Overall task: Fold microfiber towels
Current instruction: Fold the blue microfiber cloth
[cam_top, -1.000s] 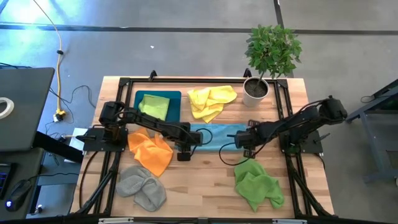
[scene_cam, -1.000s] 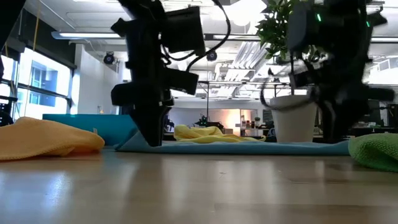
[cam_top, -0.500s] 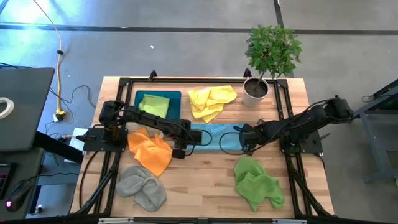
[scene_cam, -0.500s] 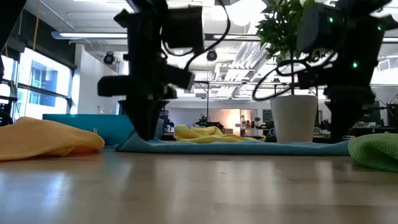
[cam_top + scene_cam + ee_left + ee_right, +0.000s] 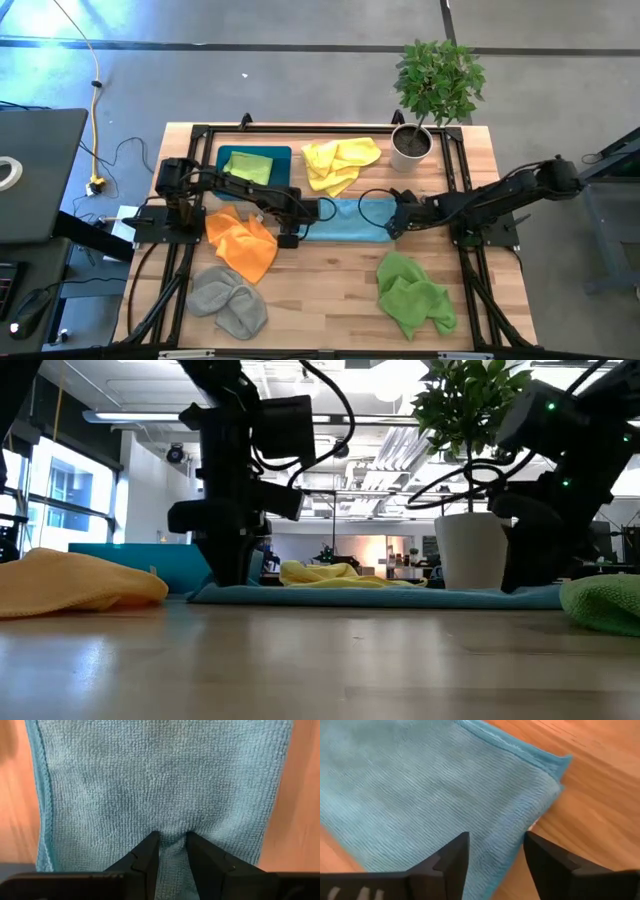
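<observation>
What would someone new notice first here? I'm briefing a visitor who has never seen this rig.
The flat light blue microfiber towel at the wooden table's centre, with a dark arm at each end. The left gripper pinches a fold of it; the right gripper stands open over its other edge. Crumpled cloths ring it: a yellow towel behind, an orange towel left, a bright green towel in front.

a: bright, even light overhead; glare from ceiling lamps (image 5: pixel 400 375) in the low view.
b: arms read as silhouettes there, and the near worktop (image 5: pixel 320 670) is soft.
</observation>
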{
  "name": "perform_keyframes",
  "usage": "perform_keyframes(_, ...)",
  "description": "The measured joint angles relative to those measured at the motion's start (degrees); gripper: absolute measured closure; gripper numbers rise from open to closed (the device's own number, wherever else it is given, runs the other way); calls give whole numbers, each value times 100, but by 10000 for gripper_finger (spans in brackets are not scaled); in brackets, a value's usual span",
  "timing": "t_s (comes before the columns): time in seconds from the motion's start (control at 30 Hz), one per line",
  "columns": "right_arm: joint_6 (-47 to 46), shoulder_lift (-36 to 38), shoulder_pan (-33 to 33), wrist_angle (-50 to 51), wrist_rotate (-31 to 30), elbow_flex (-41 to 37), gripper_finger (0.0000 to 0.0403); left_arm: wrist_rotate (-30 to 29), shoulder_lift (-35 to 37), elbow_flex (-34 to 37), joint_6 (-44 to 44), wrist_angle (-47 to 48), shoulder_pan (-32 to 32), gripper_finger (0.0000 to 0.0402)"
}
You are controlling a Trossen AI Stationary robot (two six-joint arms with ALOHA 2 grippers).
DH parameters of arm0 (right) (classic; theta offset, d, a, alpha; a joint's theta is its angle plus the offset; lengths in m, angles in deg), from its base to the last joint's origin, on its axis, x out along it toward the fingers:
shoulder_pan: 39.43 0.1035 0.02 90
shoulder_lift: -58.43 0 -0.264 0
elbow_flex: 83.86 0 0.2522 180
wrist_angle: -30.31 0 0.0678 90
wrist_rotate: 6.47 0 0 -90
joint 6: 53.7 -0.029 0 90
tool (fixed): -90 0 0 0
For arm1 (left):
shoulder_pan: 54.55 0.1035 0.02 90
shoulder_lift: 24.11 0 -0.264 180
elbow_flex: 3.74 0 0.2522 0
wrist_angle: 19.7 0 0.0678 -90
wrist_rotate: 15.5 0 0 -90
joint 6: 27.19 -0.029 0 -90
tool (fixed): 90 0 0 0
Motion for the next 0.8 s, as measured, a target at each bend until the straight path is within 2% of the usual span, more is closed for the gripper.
perform_keyframes(0.17, -528, -185, -100, -186, -29, -27, 182, 170, -10, 7, -3, -136, -253, 307)
perform_keyframes(0.33, -509, -511, -130, -468, -113, -5, 181, 211, -16, -2, -26, -181, -355, 307)
perform_keyframes(0.47, -534, -614, -132, -505, -239, -9, 215, 135, -36, -81, -27, -168, -397, 307)
perform_keyframes(0.8, -512, -636, -139, -504, -391, -31, 348, 51, -74, -326, -48, -141, -425, 307)
